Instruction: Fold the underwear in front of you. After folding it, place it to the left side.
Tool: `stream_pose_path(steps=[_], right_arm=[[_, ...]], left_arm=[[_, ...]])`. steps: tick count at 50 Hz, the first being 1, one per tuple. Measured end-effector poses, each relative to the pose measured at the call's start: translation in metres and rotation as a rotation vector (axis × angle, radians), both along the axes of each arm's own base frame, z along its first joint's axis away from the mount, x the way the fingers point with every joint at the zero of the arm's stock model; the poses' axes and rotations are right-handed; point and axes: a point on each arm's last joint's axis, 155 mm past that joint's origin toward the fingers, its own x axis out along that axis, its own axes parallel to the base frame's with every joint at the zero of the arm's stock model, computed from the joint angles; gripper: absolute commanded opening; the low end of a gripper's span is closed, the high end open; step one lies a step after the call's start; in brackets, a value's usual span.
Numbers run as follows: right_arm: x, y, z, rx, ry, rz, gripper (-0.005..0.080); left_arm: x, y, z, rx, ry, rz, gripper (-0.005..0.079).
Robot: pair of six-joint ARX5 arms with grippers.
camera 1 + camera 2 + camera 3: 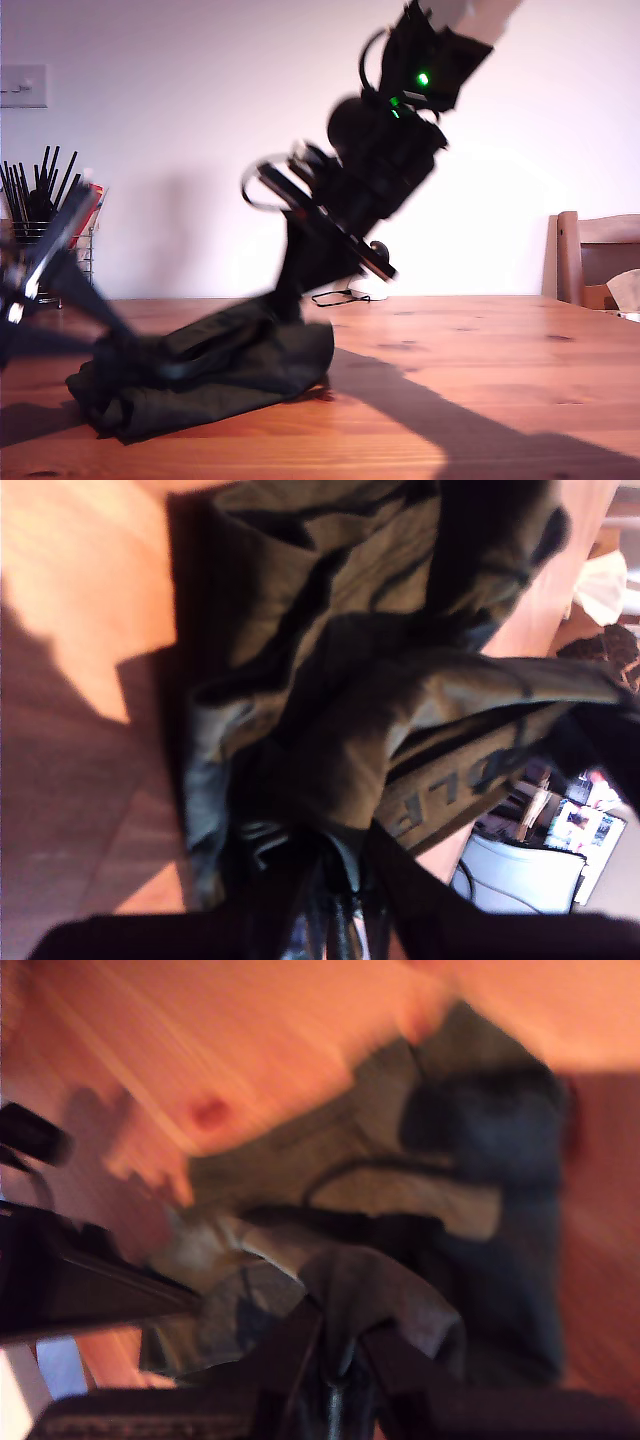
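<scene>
Underwear (215, 375) lies bunched in a soft, crumpled heap on the wooden table (480, 390), toward the exterior view's left and near the front edge. The cloth is a very dark green-black knit, matte and floppy, thrown into thick rumpled folds. A wide elastic waistband with woven letters shows in the first wrist view, stretched taut and running slantwise close to the jaws. The tabletop is warm orange-brown wood with visible grain and knots, smooth, with hard-edged shadows across it.

My first gripper (335, 880) is black and rigid; its jaws stand narrow, pinched on a gathered wad of the cloth, which rises in a peak between them. My second gripper (335, 1350) is likewise black, its jaws nearly together on a pale-looking fold of the same garment, though that view is blurred.

In the exterior view a large black arm (370, 170) leans down to the heap from above, and another blurred one (60, 270) reaches in from the view's left; the wrist views do not settle which is which.
</scene>
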Motion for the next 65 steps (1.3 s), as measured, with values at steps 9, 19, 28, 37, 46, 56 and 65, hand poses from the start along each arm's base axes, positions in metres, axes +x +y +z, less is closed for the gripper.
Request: stream_pose_path(steps=[9,19,28,37,46,56,65], right_arm=[[0.009,0.002,0.0,0.007,-0.027,-0.02,-0.0011],[0.012,0.004,-0.014,-0.006,-0.022,-0.021,0.0075],[0.014,0.006,-0.014,-0.004,-0.038,-0.022,0.0166],[0.014,0.005,-0.014,-0.004,-0.036,-0.022,0.0183],[0.014,0.005,-0.014,-0.003,-0.032,-0.023,0.02],[0.01,0.008,-0.012,0.015,-0.02,-0.009,0.0251],[0.011,0.012,-0.008,0.024,-0.028,-0.005,0.0251]], left_arm=[[0.008,0.003,0.003,-0.003,-0.032,0.011,-0.0021],[0.011,0.009,0.003,-0.003,-0.033,0.027,-0.0021],[0.015,0.011,0.005,0.004,-0.069,0.021,0.0027],[0.018,0.013,0.005,0.036,-0.116,0.007,0.0157],[0.021,0.013,0.008,0.036,-0.148,0.005,0.0189],[0.026,0.009,0.019,0.015,-0.205,-0.007,0.0228],[0.028,0.006,0.028,-0.018,-0.225,-0.015,0.0237]])
